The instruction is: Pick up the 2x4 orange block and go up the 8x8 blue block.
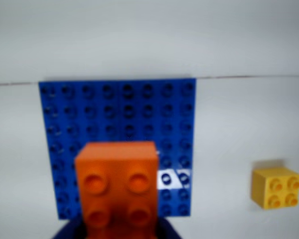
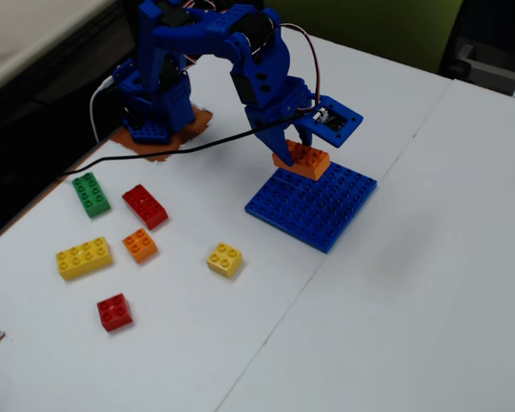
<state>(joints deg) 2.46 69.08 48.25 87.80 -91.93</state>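
2x4 orange block (image 1: pixel 117 191) (near end cropped) hides 8x8 blue block (image 1: pixel 114 119) partly.

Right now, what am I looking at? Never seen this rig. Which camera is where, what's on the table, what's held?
It is a small blue robot arm bolted to a white table. The fixed view looks down from the side; the wrist view rides on the arm, looking past its gripper. The gripper is shut on the 2x4 orange block, held over the 8x8 blue block, a flat studded plate. It does not touch the plate. Loose bricks lie on the table: a green brick, a long red brick, a small orange brick, a long yellow brick, a small yellow brick and a small red brick.
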